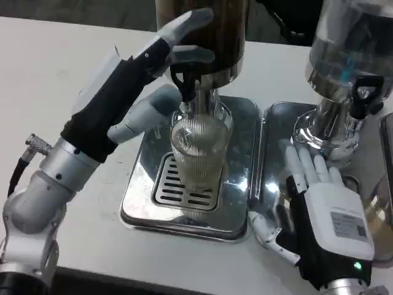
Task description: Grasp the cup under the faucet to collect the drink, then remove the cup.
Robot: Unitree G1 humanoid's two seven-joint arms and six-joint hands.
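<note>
A clear ribbed cup point(199, 150) stands upright on the slotted grate of a shiny drip tray point(239, 215), directly below the black faucet point(186, 83) of the dark drink dispenser point(215, 37). My left hand point(132, 80) is raised at the cup's left with its fingers spread. One finger reaches up along the dispenser body, another lies by the faucet lever, and a lower one is above the cup's rim. It does not wrap the cup. My right hand point(331, 209) hovers flat and open over the neighbouring tray point(276, 123).
A second dispenser point(344, 61) with its own black tap stands at the right, just beyond my right hand's fingertips. Both trays sit side by side on the white table point(55, 67), which has free room on the left.
</note>
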